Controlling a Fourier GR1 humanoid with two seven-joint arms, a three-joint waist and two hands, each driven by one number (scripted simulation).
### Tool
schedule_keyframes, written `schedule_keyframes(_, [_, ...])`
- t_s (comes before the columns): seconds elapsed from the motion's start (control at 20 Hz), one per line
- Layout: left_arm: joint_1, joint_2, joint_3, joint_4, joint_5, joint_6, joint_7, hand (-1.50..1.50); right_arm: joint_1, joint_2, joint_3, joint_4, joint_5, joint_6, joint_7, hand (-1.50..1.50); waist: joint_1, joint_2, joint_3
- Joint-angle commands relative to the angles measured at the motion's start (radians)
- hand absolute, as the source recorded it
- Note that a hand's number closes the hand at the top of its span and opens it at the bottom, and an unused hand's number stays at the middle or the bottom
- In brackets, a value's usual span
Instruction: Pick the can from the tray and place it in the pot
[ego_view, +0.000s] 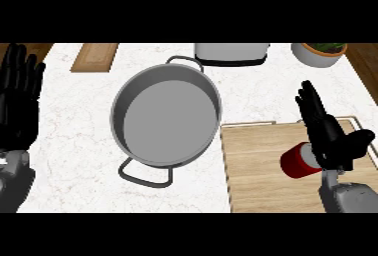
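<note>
Right hand (330, 135) open over the tray (255, 170), fingers straight, holding nothing; can (300, 160) just left of its palm, on the tray, contact unclear. Left hand (18, 95) open, resting at left edge. Pot (167, 119) left of the right hand, toaster (230, 53) beyond.

Bare counter (81, 135) lies between tray (255, 165) and pot (167, 116); the pot's raised rim, perhaps low, blocks the way.
</note>
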Motion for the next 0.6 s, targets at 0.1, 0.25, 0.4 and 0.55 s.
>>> schedule_keyframes(0.1, [0.104,0.106,-0.026,0.086,-0.09,-0.042,0.064,0.0,-0.011,-0.051,0.047,-0.143,-0.002,0.08,0.058,1.5,-0.008,0.038,-0.008])
schedule_keyframes(0.25, [0.216,0.157,-0.099,0.224,-0.193,-0.051,0.078,0.0,-0.053,-0.108,0.086,-0.173,0.003,0.163,0.081,1.5,-0.006,0.044,-0.01])
schedule_keyframes(0.4, [0.234,0.142,-0.095,0.215,-0.12,-0.06,0.2,0.0,-0.017,-0.163,-0.071,-0.163,0.337,-0.199,-0.026,-1.5,-0.053,0.032,-0.008])
schedule_keyframes(0.55, [0.182,0.099,-0.143,0.249,-0.168,-0.027,0.265,0.0,0.093,-0.108,0.019,-0.283,0.416,-0.243,-0.056,-1.5,-0.037,0.039,-0.008])
